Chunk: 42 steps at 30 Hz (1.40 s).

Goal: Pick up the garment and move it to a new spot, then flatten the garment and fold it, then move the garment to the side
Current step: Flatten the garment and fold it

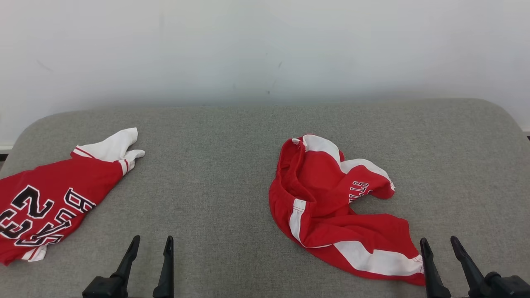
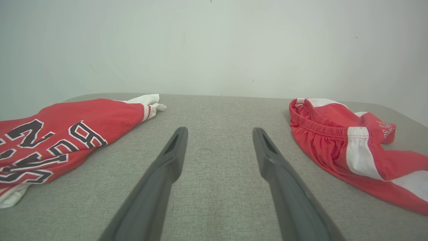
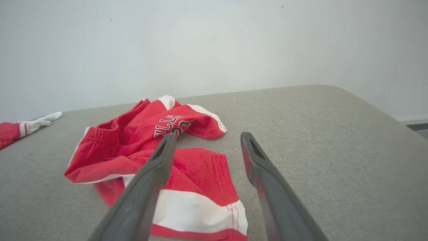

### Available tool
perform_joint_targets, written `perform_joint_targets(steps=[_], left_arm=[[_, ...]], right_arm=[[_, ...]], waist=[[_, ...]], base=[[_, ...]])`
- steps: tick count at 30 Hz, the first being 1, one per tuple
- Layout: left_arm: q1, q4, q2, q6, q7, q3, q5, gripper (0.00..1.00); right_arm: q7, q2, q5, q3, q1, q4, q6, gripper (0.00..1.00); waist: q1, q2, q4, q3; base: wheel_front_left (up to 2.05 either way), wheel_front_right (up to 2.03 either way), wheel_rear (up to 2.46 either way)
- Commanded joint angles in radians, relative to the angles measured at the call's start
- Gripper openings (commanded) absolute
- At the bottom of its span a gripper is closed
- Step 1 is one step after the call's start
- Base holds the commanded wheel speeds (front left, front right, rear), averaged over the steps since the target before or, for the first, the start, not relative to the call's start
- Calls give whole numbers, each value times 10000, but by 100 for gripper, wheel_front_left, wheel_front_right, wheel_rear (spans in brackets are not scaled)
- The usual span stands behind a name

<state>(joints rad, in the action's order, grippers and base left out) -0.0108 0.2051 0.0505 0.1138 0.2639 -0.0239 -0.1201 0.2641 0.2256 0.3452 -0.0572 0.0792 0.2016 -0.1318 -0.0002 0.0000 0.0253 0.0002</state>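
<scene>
The garment (image 1: 49, 198) is a red jersey shirt with a white sleeve and dark white-outlined lettering. It lies crumpled at the far left of the grey padded table (image 1: 215, 174), partly cut off by the head view's edge. In the left wrist view the garment (image 2: 63, 134) lies left of my fingers. My left gripper (image 1: 151, 241) (image 2: 219, 131) is open over bare table, right of the shirt and apart from it. At the lower right, my right gripper (image 1: 439, 241) (image 3: 208, 135) is open and holds nothing. A sliver of the garment (image 3: 13, 132) shows at the right wrist view's far left.
A second red garment with white stripes and an elastic waistband (image 1: 331, 207) (image 2: 347, 147) (image 3: 160, 154) lies bunched right of centre, its near corner beside my right gripper's left finger. A pale wall (image 1: 265, 49) rises behind the table. Its rounded right edge (image 3: 384, 110) drops off.
</scene>
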Motion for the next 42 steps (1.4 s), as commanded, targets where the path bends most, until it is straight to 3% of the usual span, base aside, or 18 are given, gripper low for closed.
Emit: perform_joint_targets(steps=[1, 6, 14, 22, 30, 38, 42], left_arm=[[82, -16, 1, -1, 9, 50, 48, 100], [105, -70, 1, 29, 9, 192, 174, 100], [-27, 6, -1, 55, 9, 377, 266, 100], [-1429, 232, 123, 112, 8, -425, 661, 100], [-4142, 1556, 480, 145, -243, -3074, 534, 100], [-6385, 2887, 1064, 150, -1799, -6586, -1312, 100], [-7148, 3431, 1500, 151, -2462, -7767, -2259, 100]], right_arm=[[4, -58, -138, -37, -60, -137, 22, 100], [3, -375, -420, -353, -147, -879, 22, 100], [3, -667, -468, -743, -180, -779, 22, 100], [5, -558, -339, -769, -452, -527, 22, 100], [5, -651, -286, -674, -739, -349, 22, 100], [5, -623, -253, -574, -941, -220, 22, 100], [5, -605, -219, -524, -1001, -191, 22, 100]], waist=[[2, 0, 18, -31], [2, 0, 56, -89], [2, 0, -13, -35], [2, 0, -562, 290], [2, 0, -1409, 884], [2, 0, -2056, 1329], [2, 0, -2288, 1476]], base=[[0, 0, 0], [0, 0, 0], [0, 0, 0], [0, 0, 0], [0, 0, 0], [0, 0, 0], [0, 0, 0]])
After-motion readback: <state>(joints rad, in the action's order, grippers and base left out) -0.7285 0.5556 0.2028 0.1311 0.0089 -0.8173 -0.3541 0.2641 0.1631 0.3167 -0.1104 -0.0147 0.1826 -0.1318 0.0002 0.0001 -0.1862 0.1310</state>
